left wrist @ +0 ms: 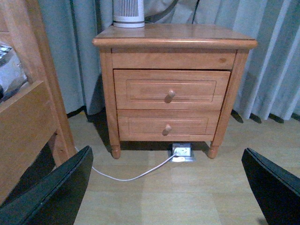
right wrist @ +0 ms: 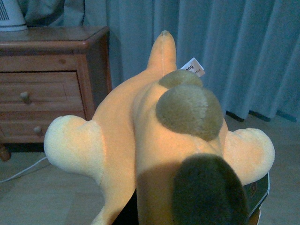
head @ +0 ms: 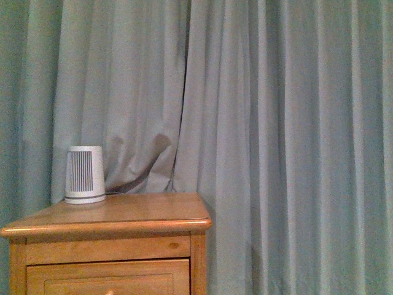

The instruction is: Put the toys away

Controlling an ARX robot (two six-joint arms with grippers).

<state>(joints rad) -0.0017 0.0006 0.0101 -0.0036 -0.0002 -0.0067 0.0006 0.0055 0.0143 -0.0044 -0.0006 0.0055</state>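
Note:
The orange-yellow plush animal (right wrist: 140, 131) fills the right wrist view, with brown patches, pale rounded paws and a white tag. My right gripper (right wrist: 187, 211) is shut on it, its dark fingers mostly hidden under the plush, and holds it above the floor. In the left wrist view my left gripper (left wrist: 168, 187) is open, its two black fingers (left wrist: 56, 192) spread wide over bare wooden floor with nothing between them. Neither arm nor the toy shows in the front view.
A wooden nightstand (left wrist: 173, 84) with two shut drawers stands against blue-grey curtains (head: 282, 141). A white ribbed device (head: 85, 174) sits on its top. A floor socket (left wrist: 182, 153) with a white cable (left wrist: 131, 177) lies under it. A wooden bed frame (left wrist: 28, 112) stands beside it.

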